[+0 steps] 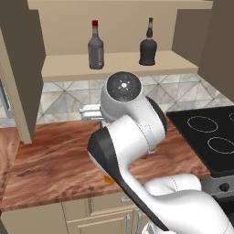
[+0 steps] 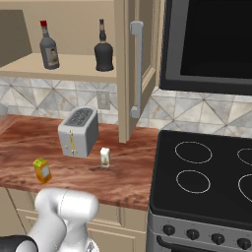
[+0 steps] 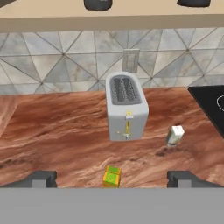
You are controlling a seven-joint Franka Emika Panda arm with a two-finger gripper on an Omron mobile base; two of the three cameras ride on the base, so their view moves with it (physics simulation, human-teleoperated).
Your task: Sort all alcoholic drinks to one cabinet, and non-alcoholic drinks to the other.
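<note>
We hold the gripper (image 3: 112, 178) released, jaws wide, above the orange-yellow carton (image 3: 112, 176) on the counter (image 3: 57, 131). We descend straight, centring it between the fingers, clear of the toaster (image 3: 126, 107) and the white-cream carton (image 3: 175, 135).

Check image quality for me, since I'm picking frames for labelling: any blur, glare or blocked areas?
Left base view: sharp, but the arm hides most of the toaster. Right base view: even light, no glare; soft shadow under the white-cream carton. Hand view: slightly soft; orange-yellow carton sits between the open gripper tips.
</note>
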